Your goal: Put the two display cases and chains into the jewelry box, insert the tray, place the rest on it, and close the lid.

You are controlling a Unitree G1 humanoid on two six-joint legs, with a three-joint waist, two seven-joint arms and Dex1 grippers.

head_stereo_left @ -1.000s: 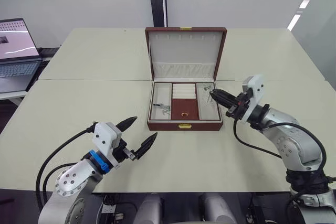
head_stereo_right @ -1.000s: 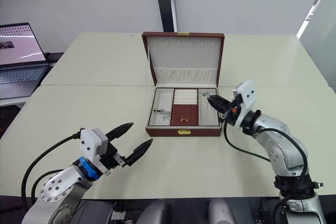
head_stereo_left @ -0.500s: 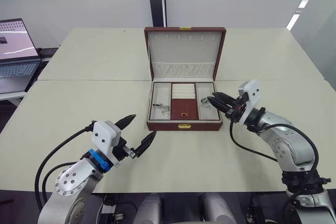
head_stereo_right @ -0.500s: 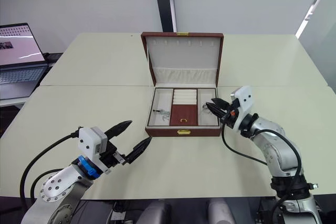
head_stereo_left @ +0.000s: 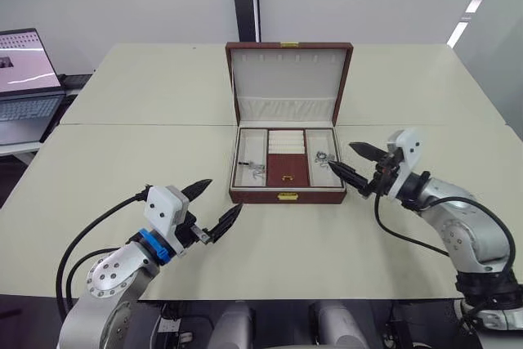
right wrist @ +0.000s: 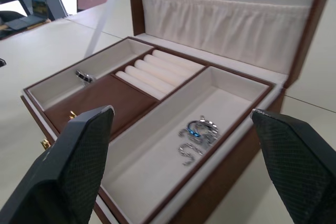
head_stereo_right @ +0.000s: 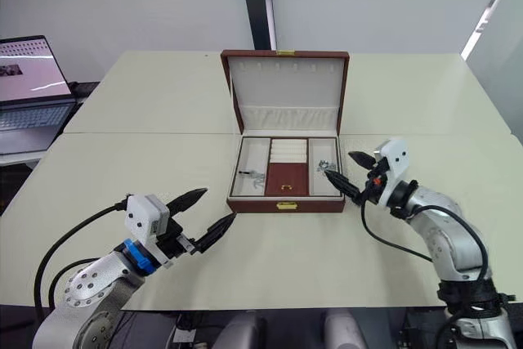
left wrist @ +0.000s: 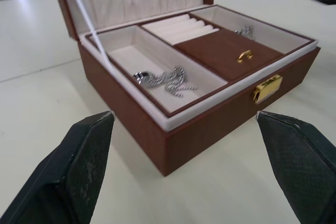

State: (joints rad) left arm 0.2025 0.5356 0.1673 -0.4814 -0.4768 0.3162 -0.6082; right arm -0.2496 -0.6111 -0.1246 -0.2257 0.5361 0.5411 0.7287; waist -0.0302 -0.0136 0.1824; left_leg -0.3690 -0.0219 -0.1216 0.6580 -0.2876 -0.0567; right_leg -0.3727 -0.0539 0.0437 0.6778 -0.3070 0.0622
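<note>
- Brown jewelry box (head_stereo_left: 286,173) stands mid-table, lid (head_stereo_left: 288,79) upright, tray (head_stereo_left: 288,161) seated.
- Silver pieces lie in its left compartment (left wrist: 165,80) and right compartment (right wrist: 197,136).
- My right gripper (head_stereo_left: 353,162) hangs wide and empty just right of the box; my left gripper (head_stereo_left: 214,208) hangs wide, near-left.
- Judgement: loading looks finished; next comes closing the lid.

The left gripper (head_stereo_left: 210,203) hovers low over the near left, its two black fingers spread wide and pointing forward-right. The right gripper (head_stereo_left: 355,161) reaches in from the right on a bent arm, fingers parted, aimed leftward.
</note>
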